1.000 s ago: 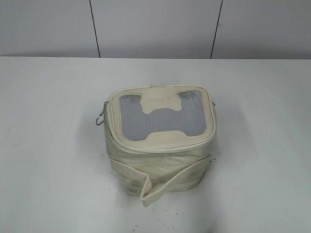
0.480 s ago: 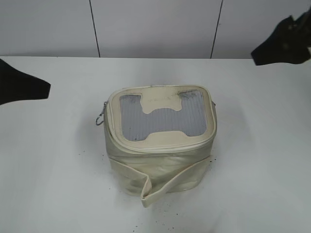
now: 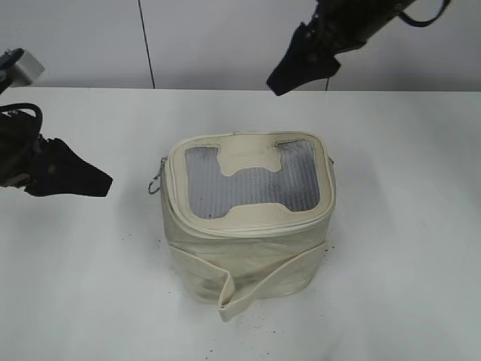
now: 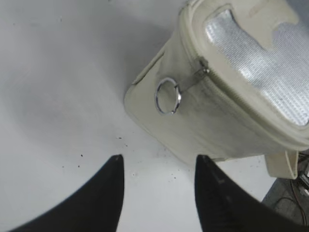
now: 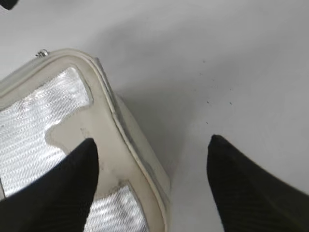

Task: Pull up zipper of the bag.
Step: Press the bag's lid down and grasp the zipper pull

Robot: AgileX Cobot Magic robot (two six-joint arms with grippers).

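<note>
at the middle of the white table (image 3: 406,248) the bag (image 3: 248,241) is stood upright, its mesh window (image 3: 252,188) turned upward. the zipper (image 4: 241,104) is run around the rim of the top panel, and a silver ring pull (image 4: 168,96) is seen hanging against the bag's left side wall, apparently left free so that it can be taken from that side. the left gripper (image 4: 157,183) is held low over the table near that ring, jaws spread and empty, not touching it. the right gripper (image 5: 152,166) is held above and behind the middle of the bag's far edge, also spread and empty, probably so that the bag can be steadied. a loose strap (image 3: 255,286) is draped across the front, away from the ring. nothing is seen lying between either gripper and the bag.
</note>
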